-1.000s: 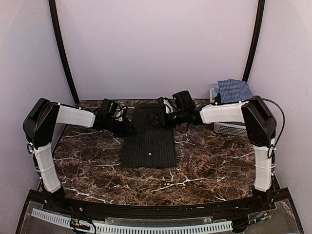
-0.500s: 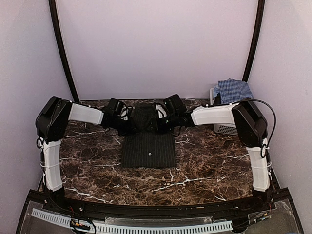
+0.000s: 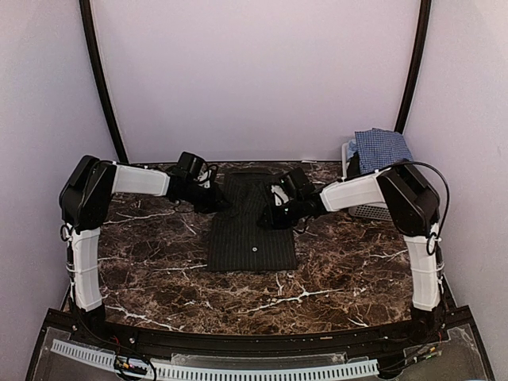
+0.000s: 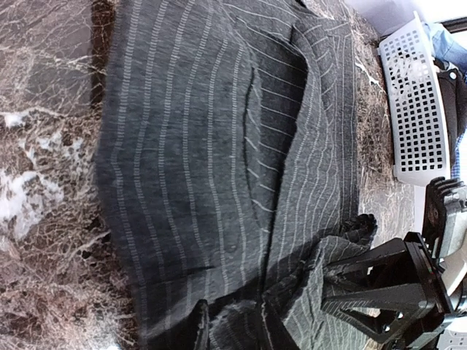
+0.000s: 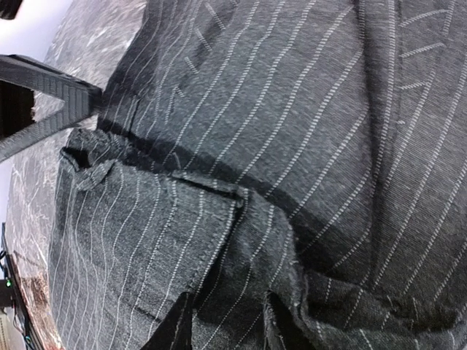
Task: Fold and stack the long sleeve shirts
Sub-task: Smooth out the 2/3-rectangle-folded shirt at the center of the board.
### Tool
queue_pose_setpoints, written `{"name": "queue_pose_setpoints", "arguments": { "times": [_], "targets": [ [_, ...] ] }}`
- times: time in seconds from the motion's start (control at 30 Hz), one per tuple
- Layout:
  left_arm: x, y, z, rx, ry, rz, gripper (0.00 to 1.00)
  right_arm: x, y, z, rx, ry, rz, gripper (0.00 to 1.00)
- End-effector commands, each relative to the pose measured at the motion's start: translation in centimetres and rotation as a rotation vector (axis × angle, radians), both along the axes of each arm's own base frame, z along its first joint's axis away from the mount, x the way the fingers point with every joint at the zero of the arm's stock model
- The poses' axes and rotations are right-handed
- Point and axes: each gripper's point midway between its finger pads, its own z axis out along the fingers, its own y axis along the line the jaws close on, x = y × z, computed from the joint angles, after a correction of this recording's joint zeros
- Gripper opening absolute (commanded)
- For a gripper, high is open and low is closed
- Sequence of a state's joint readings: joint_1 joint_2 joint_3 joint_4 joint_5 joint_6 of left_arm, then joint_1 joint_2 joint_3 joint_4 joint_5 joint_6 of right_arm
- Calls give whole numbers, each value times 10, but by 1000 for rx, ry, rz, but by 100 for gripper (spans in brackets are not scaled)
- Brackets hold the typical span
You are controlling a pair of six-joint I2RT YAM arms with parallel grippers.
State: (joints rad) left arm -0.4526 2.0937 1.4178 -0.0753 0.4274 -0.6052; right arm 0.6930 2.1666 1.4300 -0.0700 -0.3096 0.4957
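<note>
The black pinstriped shirt [image 3: 252, 234] lies as a narrow folded strip on the marble table [image 3: 349, 270]. My left gripper [image 3: 213, 198] is at its far left edge, slightly open around a bunched fold of the black shirt [image 4: 219, 146], with cloth between the fingers of this gripper [image 4: 233, 310]. My right gripper [image 3: 271, 213] sits over the strip's right side. In its wrist view the right gripper [image 5: 226, 306] is open over a raised fold of the black shirt [image 5: 292, 109]. The blue-and-white check shirt [image 3: 381, 147] lies heaped on the white basket [image 3: 373, 210].
The white slatted basket [image 4: 412, 109] stands at the table's far right corner against the wall. Purple walls close in the back and both sides. A white slotted strip [image 3: 214, 369] runs along the near edge below the arm bases.
My right gripper has moved nearer and lower onto the shirt, and its jaws have narrowed over cloth. The strip's near end has shifted slightly right. The left gripper moved in earlier, then held.
</note>
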Motion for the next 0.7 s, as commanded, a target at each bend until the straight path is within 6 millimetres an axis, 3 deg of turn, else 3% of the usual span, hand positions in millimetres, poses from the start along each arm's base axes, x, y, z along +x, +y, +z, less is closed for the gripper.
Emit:
{"name": "queue_pose_setpoints", "arguments": {
  "times": [0.0, 0.1, 0.17, 0.27, 0.43, 0.57, 0.67],
  "targets": [
    [5, 6, 24, 7, -44, -5, 22, -1, -14, 27, 40, -2, -45, 31],
    [6, 10, 33, 4, -60, -1, 22, 5, -20, 53, 98, -39, -67, 33],
    [4, 12, 38, 3, -65, 2, 23, 10, -27, 56, 103, -43, -81, 34],
    [-4, 17, 41, 1, -64, 5, 23, 17, -40, 44, 87, -20, -105, 33],
    [-23, 26, 53, -10, -72, 12, 24, 17, -64, 7, 38, 36, -151, 32],
    [-48, 34, 50, -24, -45, 11, 24, 19, -80, -14, 38, 70, -194, 31],
    [-74, 42, 40, -42, -6, 19, 24, 19, -86, -17, 39, 85, -210, 30]
  ]
}}
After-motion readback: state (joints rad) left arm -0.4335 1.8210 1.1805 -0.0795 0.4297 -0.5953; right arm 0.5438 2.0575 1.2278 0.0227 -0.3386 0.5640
